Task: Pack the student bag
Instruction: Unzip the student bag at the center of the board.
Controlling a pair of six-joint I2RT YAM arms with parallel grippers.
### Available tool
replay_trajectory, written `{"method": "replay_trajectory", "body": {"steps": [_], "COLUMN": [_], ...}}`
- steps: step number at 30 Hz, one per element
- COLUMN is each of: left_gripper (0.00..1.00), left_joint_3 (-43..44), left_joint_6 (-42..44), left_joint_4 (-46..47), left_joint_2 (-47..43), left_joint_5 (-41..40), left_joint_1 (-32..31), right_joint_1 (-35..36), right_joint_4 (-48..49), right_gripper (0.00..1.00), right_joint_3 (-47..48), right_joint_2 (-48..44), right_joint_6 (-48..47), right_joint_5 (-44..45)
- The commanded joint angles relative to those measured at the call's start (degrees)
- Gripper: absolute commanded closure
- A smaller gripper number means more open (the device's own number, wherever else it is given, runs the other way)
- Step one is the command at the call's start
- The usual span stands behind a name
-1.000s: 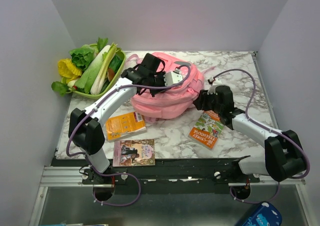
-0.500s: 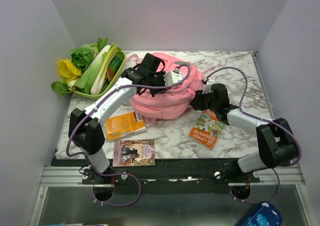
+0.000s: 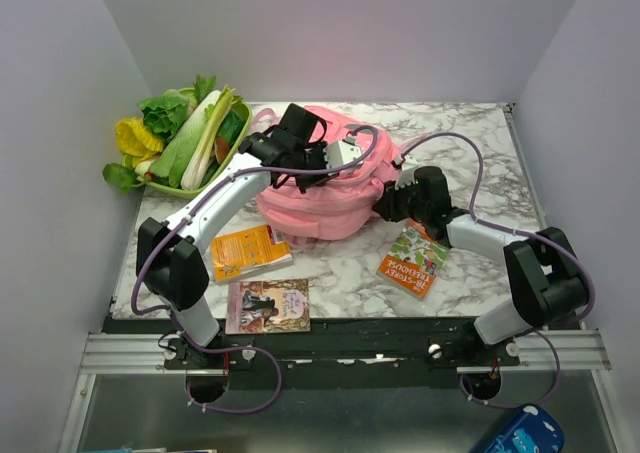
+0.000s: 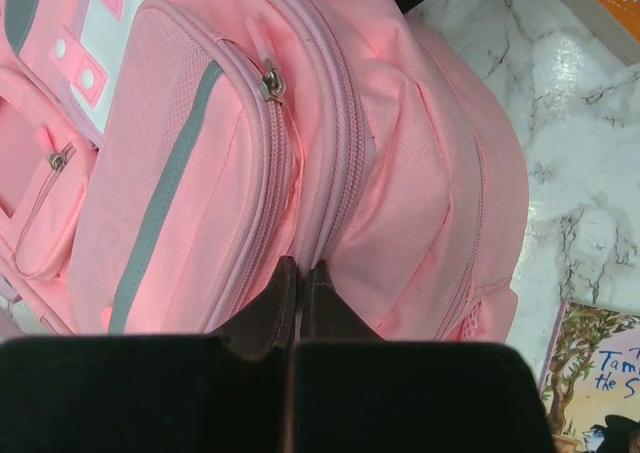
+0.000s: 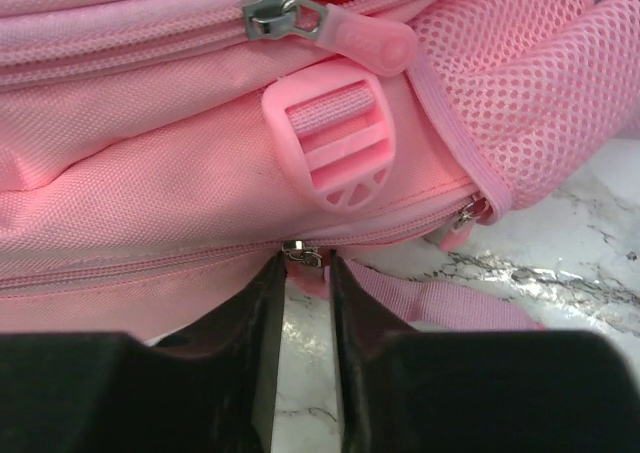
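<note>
The student bag is big, soft and pink with a grey stripe. It lies in the middle of the table. There is one bag, three books and one tray of greens. The left gripper is squeezed tight against the bag. The right gripper is a little apart around a zip pull.

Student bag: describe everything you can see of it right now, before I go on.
The student bag is a soft pink fabric backpack lying on the marble table, front pockets facing up. It shows zipped pockets, a grey strip, a white patch, a pink plastic buckle and a mesh side pocket. The left gripper, shut, presses on the seam behind the front pocket. The right gripper stands open around a low zip slider.
</note>
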Motion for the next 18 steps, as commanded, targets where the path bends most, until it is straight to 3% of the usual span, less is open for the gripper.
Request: {"method": "replay_trajectory", "body": {"steps": [1, 8, 18], "left_gripper": [1.0, 1.0, 1.0], "left_joint_3": [3.8, 3.7, 2.0], "left_joint_6": [-1.0, -1.5, -3.6], "left_joint_4": [1.5, 1.7, 2.7], "left_joint_2": [-3.9, -3.1, -2.9], "left_joint_5": [-0.1, -0.9, -0.2], "left_joint_1": [0.5, 0.6, 0.5], "right_joint_1": [1.3, 3.7, 9.8], "right_joint_4": [4.0, 8.3, 6.3], "right_gripper": [0.73, 0.98, 0.99], "right_joint_3": [-0.6, -5.5, -7.9], "right_joint_2": [1.5, -2.9, -10.4], "right_joint_6": [0.2, 2.9, 4.7], "right_joint_5": [-2.8, -1.6, 1.4]}}
